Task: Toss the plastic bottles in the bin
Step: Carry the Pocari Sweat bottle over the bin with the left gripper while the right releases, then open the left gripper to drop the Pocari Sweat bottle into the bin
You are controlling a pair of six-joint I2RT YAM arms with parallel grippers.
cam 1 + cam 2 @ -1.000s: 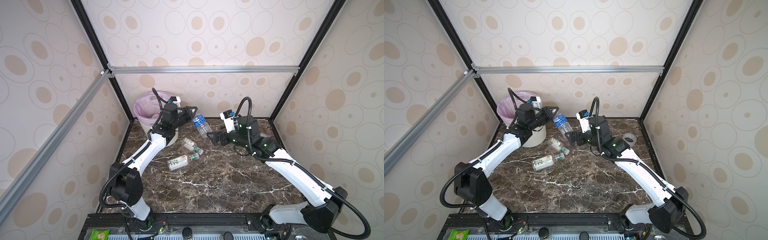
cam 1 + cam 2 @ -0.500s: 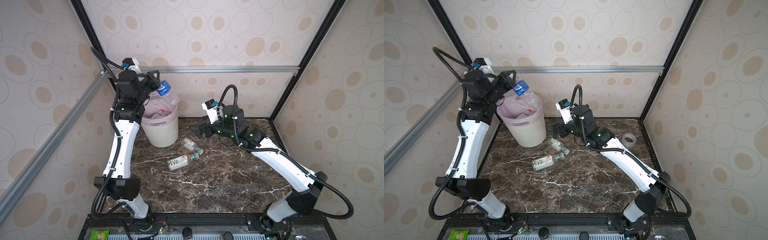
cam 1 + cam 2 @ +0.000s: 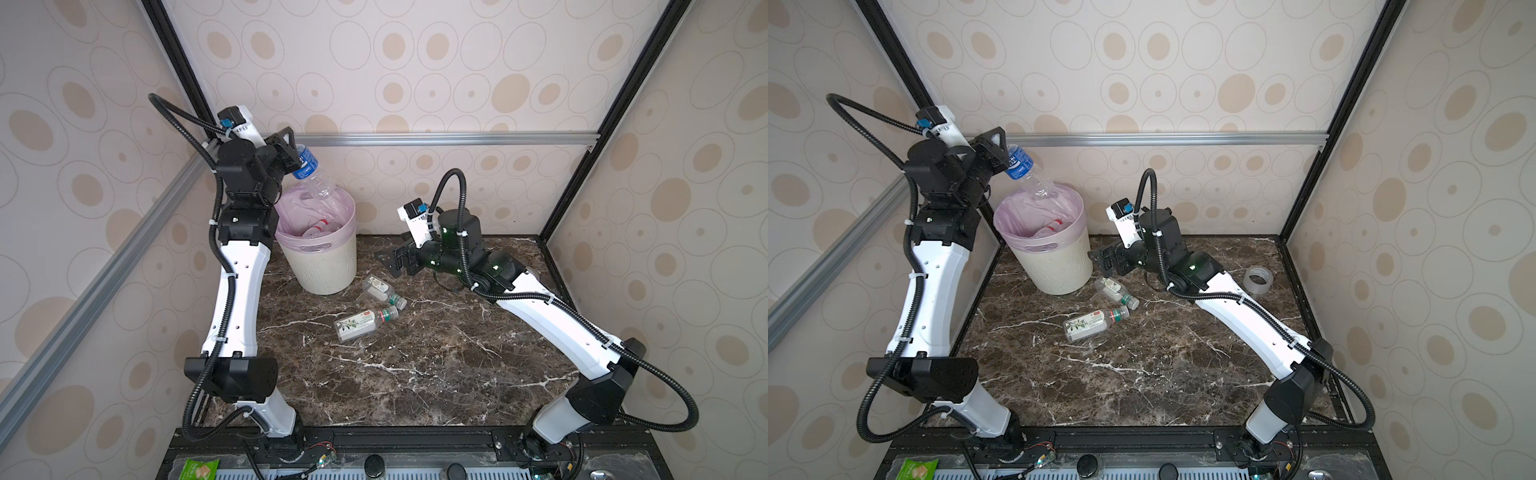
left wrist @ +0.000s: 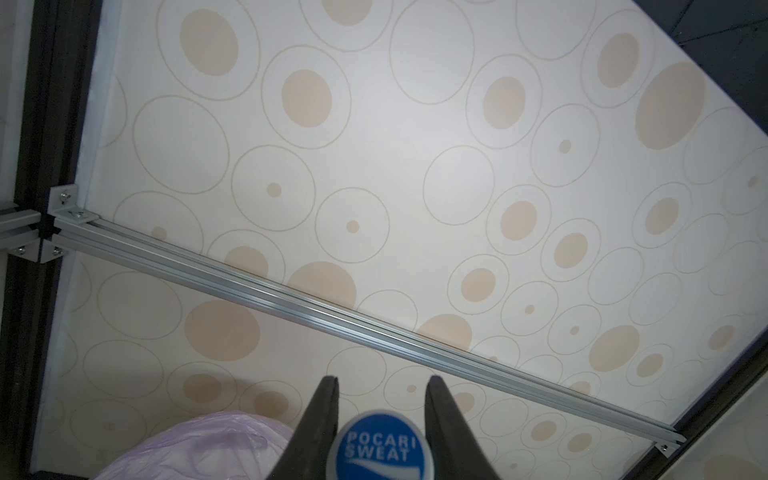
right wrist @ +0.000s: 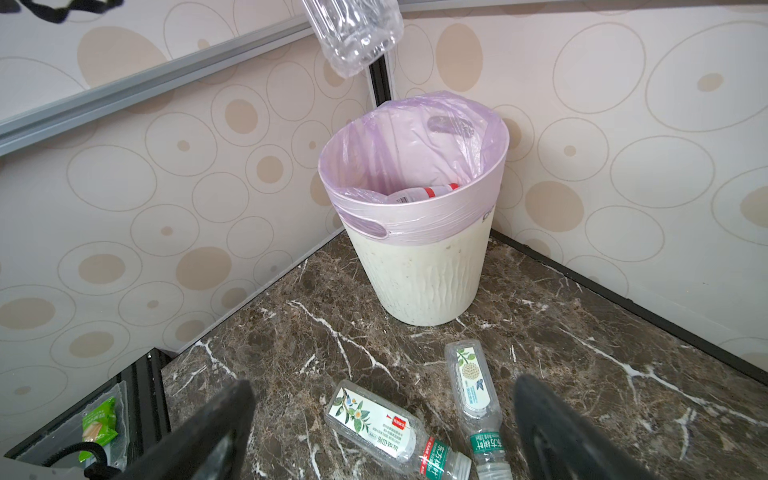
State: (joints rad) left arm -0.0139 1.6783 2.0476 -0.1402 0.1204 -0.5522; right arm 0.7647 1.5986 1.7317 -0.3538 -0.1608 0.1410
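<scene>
This is a robot test cell dressed as a corner of a home. Wall panels (image 3: 415, 54) papered in beige circles hang on black frame posts (image 3: 587, 162) and a silver aluminium rail (image 3: 436, 139). The left arm (image 3: 239, 299) and right arm (image 3: 552, 322), cables trailing, stand on a black base rail (image 3: 415, 434) along the near edge of a dark marble worktop (image 3: 415, 374). A lined bin (image 3: 324, 270) stands far left.

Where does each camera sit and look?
Top views: high in front, looking down at table, bin, both arms.
Left wrist: raised by the bin, faces the back wall; left gripper clamps a bottle.
Right wrist: high over the table, faces the bin; open right gripper shows.
Shared: both wrist views show that bottle and pink bag.
</scene>
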